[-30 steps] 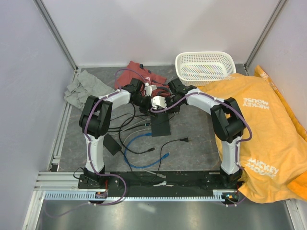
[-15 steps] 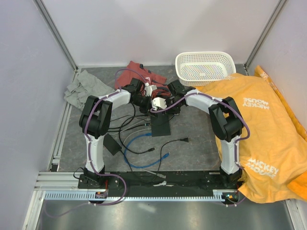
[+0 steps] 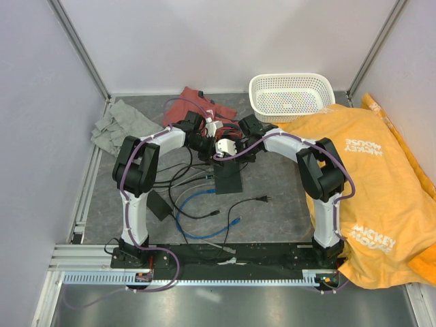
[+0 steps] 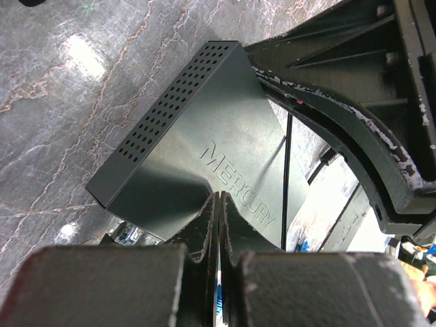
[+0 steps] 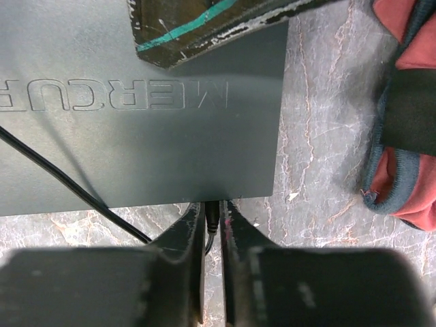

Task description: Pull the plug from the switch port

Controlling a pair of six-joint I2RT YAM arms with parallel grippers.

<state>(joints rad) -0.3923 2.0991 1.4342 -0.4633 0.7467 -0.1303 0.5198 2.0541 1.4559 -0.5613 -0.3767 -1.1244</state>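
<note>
The switch [image 3: 228,181] is a flat black box marked MERCURY, lying mid-table. It fills the left wrist view [image 4: 204,136] and the right wrist view [image 5: 136,136]. A small black plug [image 5: 213,216] sits in the switch's far edge. My right gripper [image 5: 213,204] has its two fingers closed on this plug, right at the edge of the box. My left gripper [image 4: 218,199] is shut and empty, its tips resting on the switch's top by the lettering. In the top view both grippers [image 3: 225,151] meet at the switch's far end.
A thin black cable [image 5: 61,174] crosses the switch top. A red cloth [image 5: 409,136] lies close behind the switch. The top view shows a white basket [image 3: 291,95], an orange shirt [image 3: 368,177], a grey cloth [image 3: 122,122], a blue cable [image 3: 197,211] and a black adapter brick [image 3: 159,203].
The right arm has shifted very slightly toward the left. The switch and the left arm look unmoved.
</note>
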